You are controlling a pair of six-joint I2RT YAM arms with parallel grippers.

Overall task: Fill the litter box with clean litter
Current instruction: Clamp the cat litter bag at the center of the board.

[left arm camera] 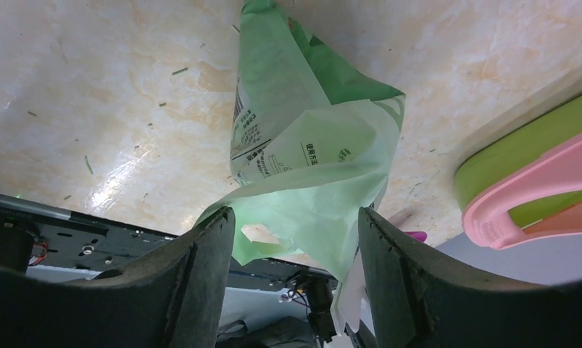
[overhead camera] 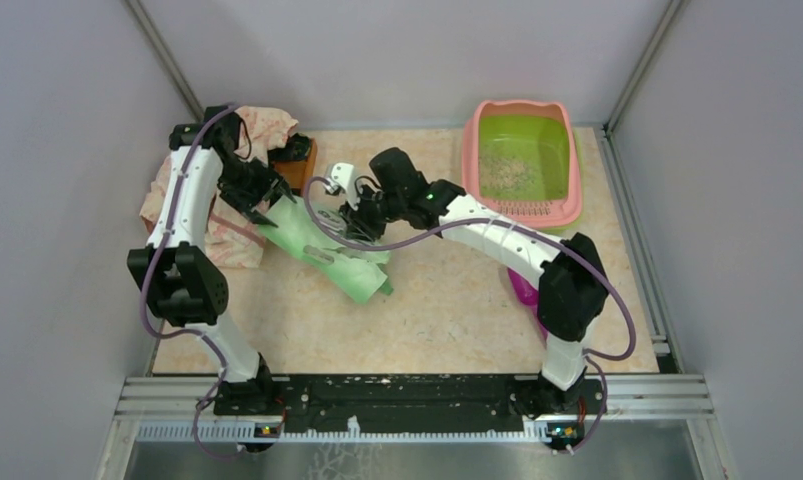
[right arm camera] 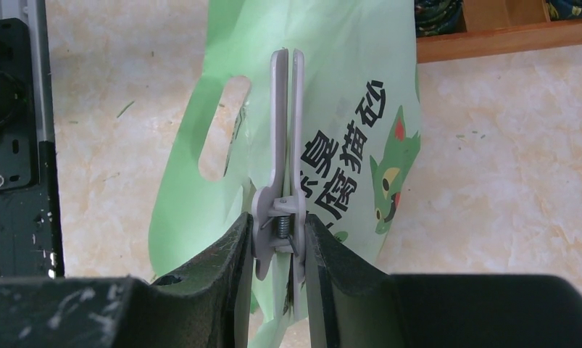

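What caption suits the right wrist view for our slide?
Right gripper shut on a grey plastic spring clip, over a light green printed bag on the beige marbled table.

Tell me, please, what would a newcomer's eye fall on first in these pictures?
The light green bag lies left of the table's middle, and the right gripper is shut on a grey clip just over it. The left gripper stands open at the bag's left end. At the far right corner stands the pink litter box, with a little litter in its green basin.
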